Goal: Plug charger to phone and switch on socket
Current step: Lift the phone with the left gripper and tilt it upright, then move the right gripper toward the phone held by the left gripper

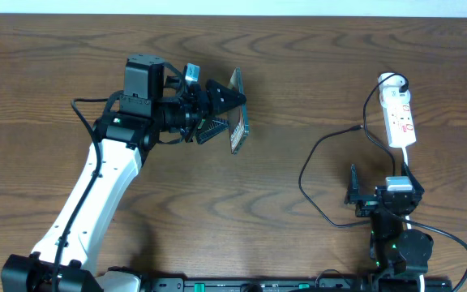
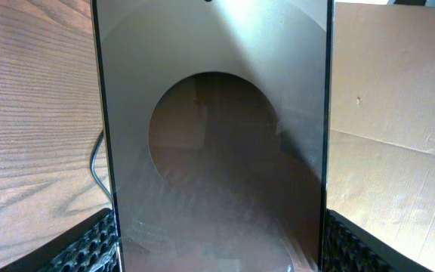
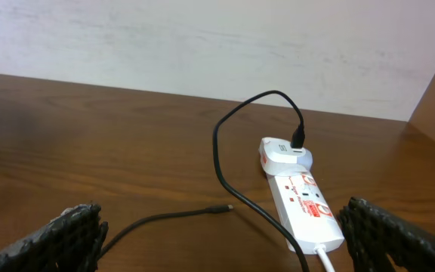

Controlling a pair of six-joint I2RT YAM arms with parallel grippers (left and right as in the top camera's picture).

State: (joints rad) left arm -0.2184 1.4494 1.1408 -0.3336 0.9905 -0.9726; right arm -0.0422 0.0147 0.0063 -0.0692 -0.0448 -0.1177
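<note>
- Phone (image 2: 214, 151) held on edge between left gripper (image 1: 233, 116) fingers; glossy face fills left wrist view
- charger (image 3: 219, 151) plugged into socket (image 3: 306, 202); connector tip loose on table (image 3: 89, 128) beside it
- right gripper (image 3: 229, 238) fingers spread wide, empty, near socket

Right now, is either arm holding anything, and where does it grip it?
The left jaws clamp the phone across its two long edges. The right jaws stand open and hold nothing.

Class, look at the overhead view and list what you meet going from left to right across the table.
left arm → phone → power strip
</note>
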